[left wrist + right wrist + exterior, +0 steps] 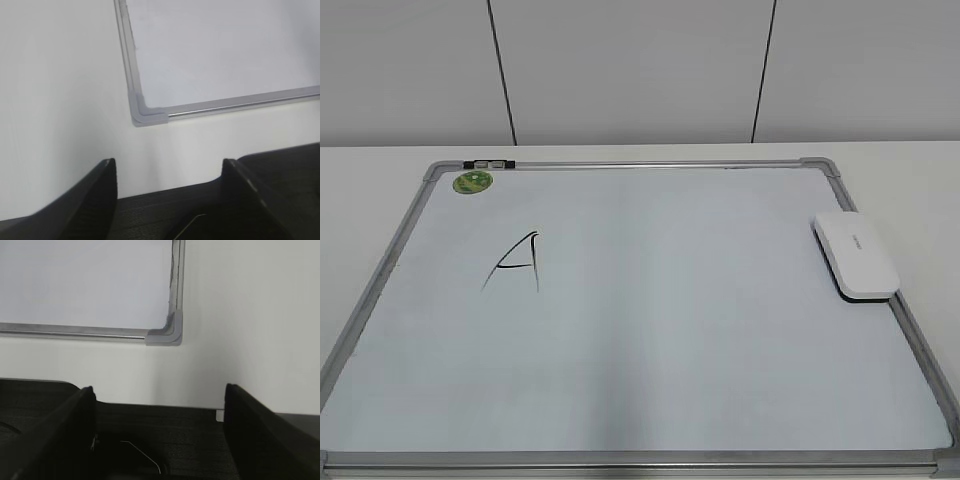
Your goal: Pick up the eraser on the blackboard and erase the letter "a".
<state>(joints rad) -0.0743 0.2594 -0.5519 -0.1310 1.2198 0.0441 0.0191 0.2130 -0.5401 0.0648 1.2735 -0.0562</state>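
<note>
- Eraser lies flat on the board's right edge, untouched.
- My left claw gapes, empty, off the board's corner.
- My right claw likewise, spread wide over the table.

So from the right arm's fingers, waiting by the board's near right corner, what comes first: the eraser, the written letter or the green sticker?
The right gripper hovers off the blackboard at its near right corner. Going by the exterior view:
1. Eraser, on the board's right edge.
2. Letter "A", in the left half.
3. Green sticker, at the far left corner.
</note>
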